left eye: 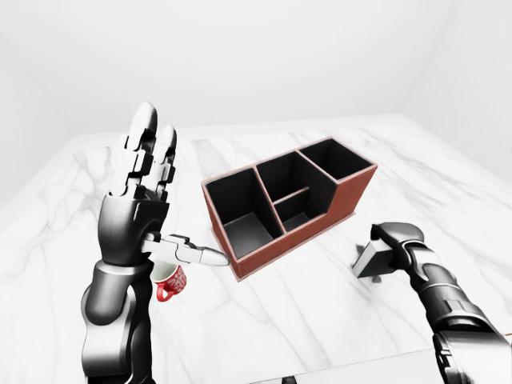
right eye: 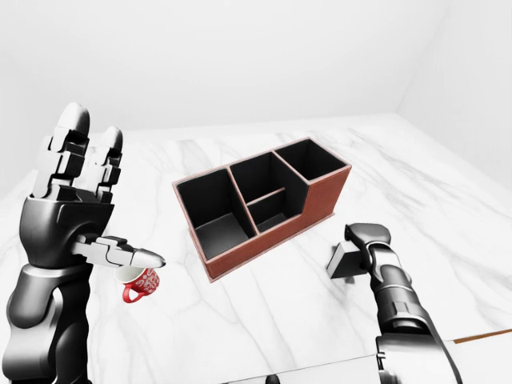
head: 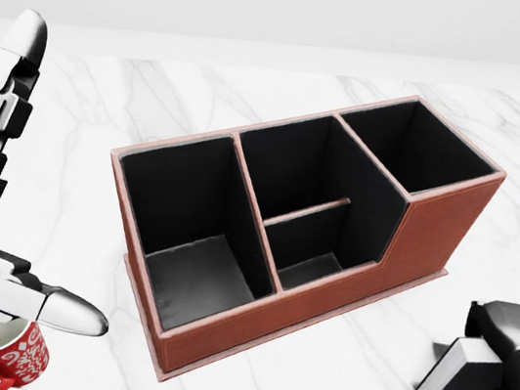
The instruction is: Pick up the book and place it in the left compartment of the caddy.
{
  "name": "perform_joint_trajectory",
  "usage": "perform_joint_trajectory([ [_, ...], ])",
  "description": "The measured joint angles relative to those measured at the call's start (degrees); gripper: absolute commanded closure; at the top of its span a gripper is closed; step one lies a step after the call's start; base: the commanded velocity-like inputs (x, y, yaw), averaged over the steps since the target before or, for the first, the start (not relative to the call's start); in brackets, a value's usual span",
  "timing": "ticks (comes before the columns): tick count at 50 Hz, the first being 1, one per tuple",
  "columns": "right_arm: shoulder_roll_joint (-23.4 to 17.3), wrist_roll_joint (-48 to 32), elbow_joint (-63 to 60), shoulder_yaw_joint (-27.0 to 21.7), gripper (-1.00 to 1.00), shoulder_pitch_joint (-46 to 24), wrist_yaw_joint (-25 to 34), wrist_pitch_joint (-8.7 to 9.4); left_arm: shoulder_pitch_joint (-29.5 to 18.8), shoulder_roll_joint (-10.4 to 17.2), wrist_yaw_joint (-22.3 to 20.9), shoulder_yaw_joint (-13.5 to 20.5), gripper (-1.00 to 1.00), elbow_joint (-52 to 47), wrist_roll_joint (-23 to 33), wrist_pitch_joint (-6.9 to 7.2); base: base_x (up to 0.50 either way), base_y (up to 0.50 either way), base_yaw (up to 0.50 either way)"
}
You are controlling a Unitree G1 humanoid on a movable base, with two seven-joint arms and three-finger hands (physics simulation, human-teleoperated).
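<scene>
Book (head: 457,378) under right hand (left eye: 394,240)

The left hand (left eye: 148,200) has a glossy dark-grey palm block and three segmented fingers, black at the joints with dark, rounded tips. Its thumb (head: 31,297) is white, ending in a silvery cone. The left forearm (left eye: 116,320) is smooth, bulbous, dark metal. The right hand (right eye: 366,240) is dark grey, on a ribbed black wrist.
</scene>
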Motion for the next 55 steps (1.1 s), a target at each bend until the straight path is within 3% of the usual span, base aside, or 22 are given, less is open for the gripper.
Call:
perform_joint_trajectory([
  [13,-0.3,0.5,1.7,1.0,1.00,-0.3,-1.5,-0.07,0.1,-0.1,0.0,-0.1,-1.00,-0.2,0.1,0.00,0.00,0.00,0.00],
  [18,-0.4,0.8,-2.3,0.2,1.00,1.8,0.7,-0.29,0.1,-0.1,0.0,-0.1,-1.00,-0.2,0.1,0.00,0.00,0.00,0.00],
  [41,3.1,3.4,-49.2,-12.0,1.00,14.7,29.0,-0.94,0.2,0.0,-0.2,0.3,-1.00,-0.4,0.3,0.00,0.00,0.00,0.00],
  [48,5.3,6.0,-61.3,-13.7,1.00,15.7,38.0,-0.94,0.1,0.4,-0.5,0.5,-1.00,-0.5,0.2,0.00,0.00,0.00,0.00],
  [55,7.6,7.6,-69.7,-12.5,1.00,13.4,38.7,-0.94,0.6,0.7,-1.4,1.7,-1.00,-0.5,0.6,0.00,0.00,0.00,0.00],
])
